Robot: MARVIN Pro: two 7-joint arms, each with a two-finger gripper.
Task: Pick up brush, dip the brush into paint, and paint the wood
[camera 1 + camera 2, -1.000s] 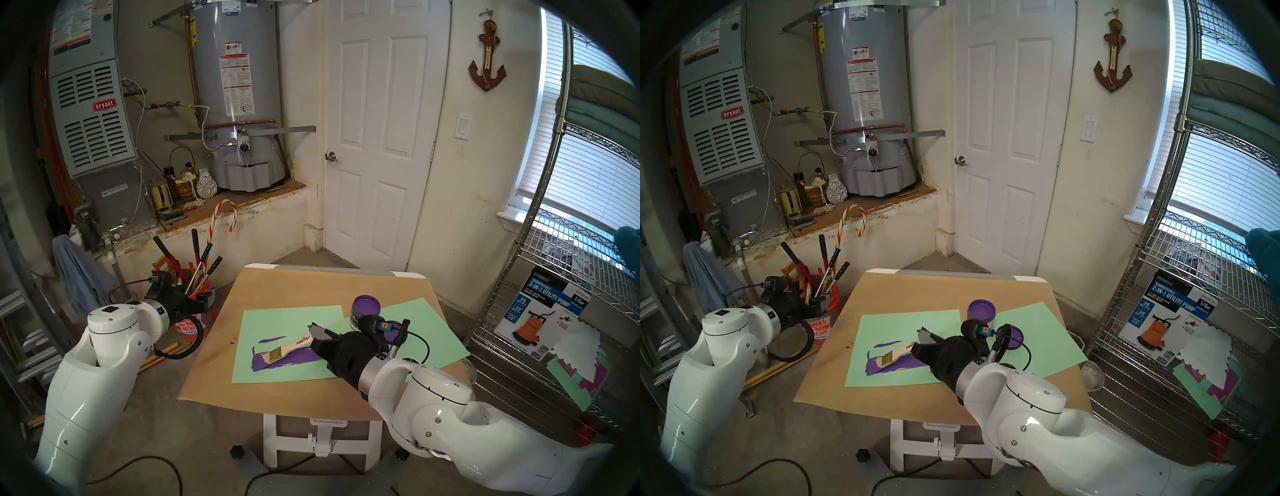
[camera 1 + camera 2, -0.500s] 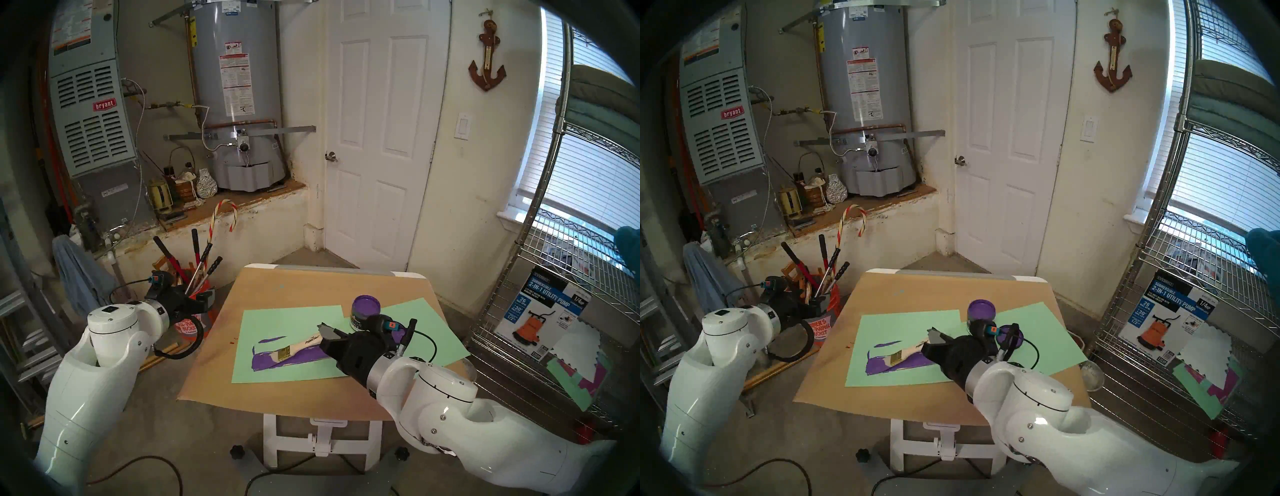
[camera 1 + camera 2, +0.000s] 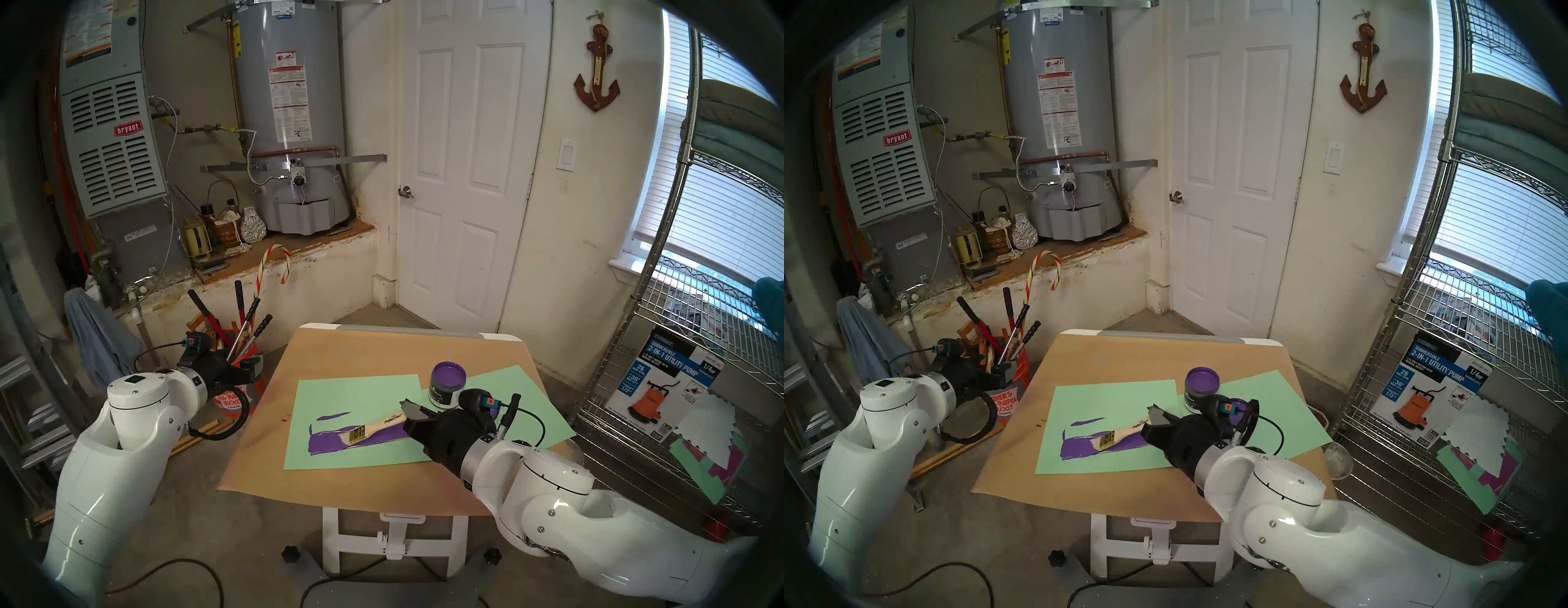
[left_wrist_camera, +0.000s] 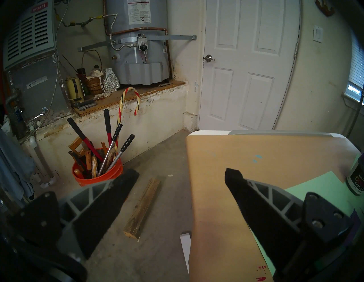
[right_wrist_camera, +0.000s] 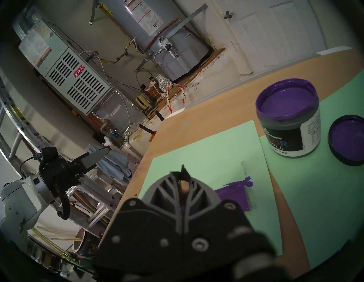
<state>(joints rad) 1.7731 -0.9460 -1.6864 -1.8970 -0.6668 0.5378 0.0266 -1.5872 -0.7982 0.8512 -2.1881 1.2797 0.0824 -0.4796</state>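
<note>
Two mint-green paper sheets (image 3: pixel 339 456) lie overlapping on the brown-papered table (image 3: pixel 382 352), and on the nearer-left one sits the wood (image 3: pixel 335 441), a long narrow panel that reads almost wholly purple from the head views. The right gripper (image 3: pixel 413 412) is clenched on the pale handle of the brush (image 3: pixel 373 426), whose brass ferrule and bristles slant down to the left onto the panel's purple face. The gripper's black body and the right arm cover the panel's right end in both head views. Just beyond the gripper stands the paint (image 3: pixel 447 382), an open jar with purple inside, on the far-right sheet.

The left gripper (image 4: pixel 181 175) hangs off the table's left edge with its jaws spread wide and nothing between them, above the concrete floor, where an orange bucket of tools (image 4: pixel 97 173) and a scrap of lumber (image 4: pixel 142 205) lie.

The right wrist view shows what the head views mostly hide: the purple-coated lid (image 5: pixel 347 139) lying flat just right of the jar, and the handle's butt end pinched between the closed fingers. Bare tan wood may remain under the gripper, but that cannot be told from any view. The left wrist view catches only the jar's edge at far right.
</note>
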